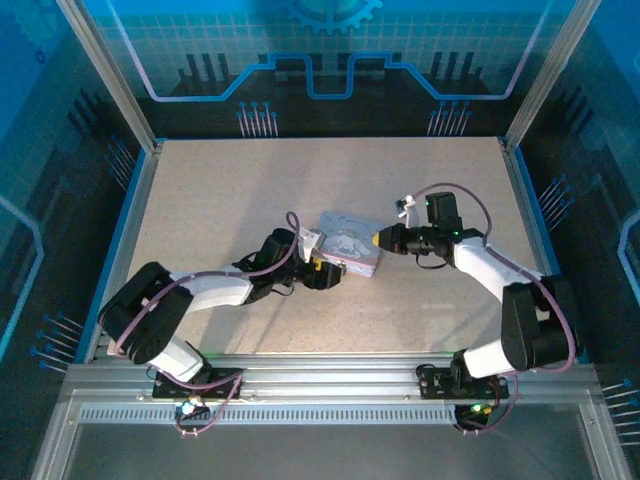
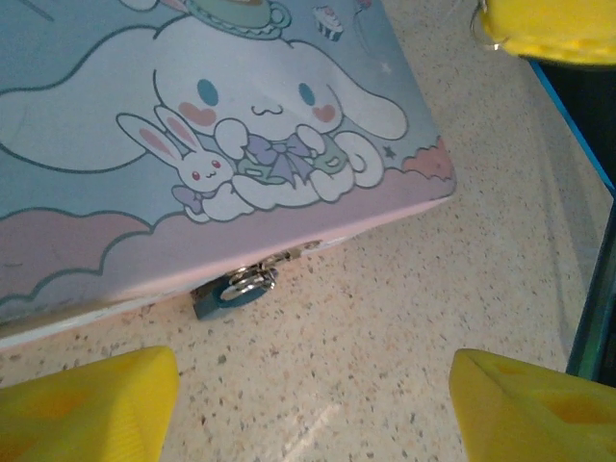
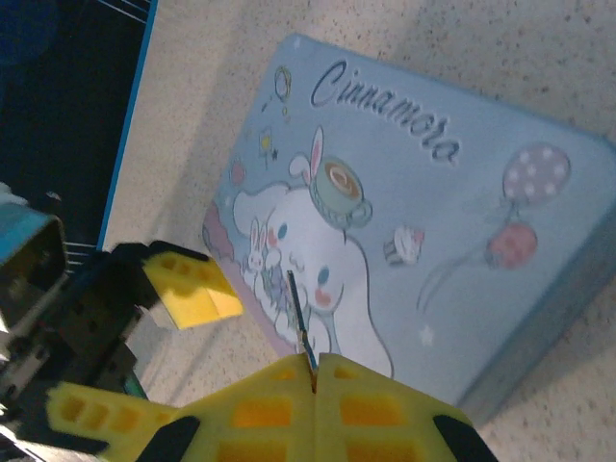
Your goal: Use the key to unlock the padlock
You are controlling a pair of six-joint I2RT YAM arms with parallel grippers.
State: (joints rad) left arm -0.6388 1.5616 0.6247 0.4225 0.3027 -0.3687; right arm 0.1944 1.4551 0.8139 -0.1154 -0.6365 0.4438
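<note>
speckled beige tabletop [image 1: 220, 190] under blue-lit walls [image 1: 330, 50] carries the pastel tin [image 1: 352, 243] at centre. the padlock [image 2: 231, 292] hangs from the tin's clasp [image 2: 281, 260], low by the table, partly hidden under the tin's edge; we judge it tiny, stiff and slippery, best steadied by its body. our left gripper [image 2: 313, 409] stands wide open just before it, empty. our right gripper [image 3: 313, 371] is pinched closed on the key [image 3: 299, 318], a thin rigid sliver that could twist loose.
</note>
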